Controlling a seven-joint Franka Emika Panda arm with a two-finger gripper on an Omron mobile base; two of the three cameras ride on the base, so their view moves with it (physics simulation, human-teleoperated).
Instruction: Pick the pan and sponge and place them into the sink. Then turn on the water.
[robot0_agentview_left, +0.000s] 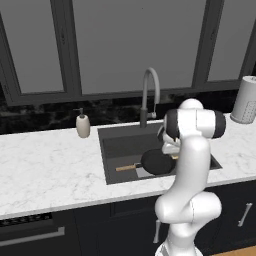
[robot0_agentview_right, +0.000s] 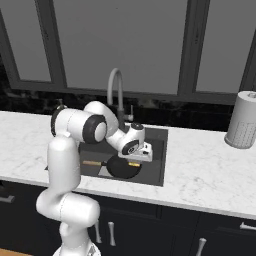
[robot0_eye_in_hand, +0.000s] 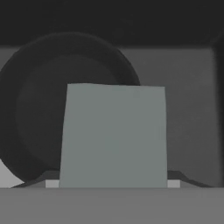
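The black pan (robot0_agentview_left: 156, 161) lies on the floor of the dark sink (robot0_agentview_left: 120, 145), and its wooden handle (robot0_agentview_left: 126, 168) points left. My gripper (robot0_agentview_right: 141, 156) hangs low over the sink's right half, just above the pan (robot0_agentview_right: 123, 167). It is shut on the sponge (robot0_eye_in_hand: 113, 135), whose grey-green face looms in front of the pan (robot0_eye_in_hand: 39, 109) in the hand view. A yellow edge of the sponge (robot0_agentview_right: 134, 164) peeks out under the hand. The grey arched faucet (robot0_agentview_left: 150, 90) rises behind the basin. Water is out of view.
A soap dispenser (robot0_agentview_left: 82, 125) stands on the white marble left of the sink. A pale cylinder (robot0_agentview_right: 244, 120) stands at the far right of the counter. Dark window frames run along the back wall. The faucet (robot0_agentview_right: 116, 90) is close behind my forearm.
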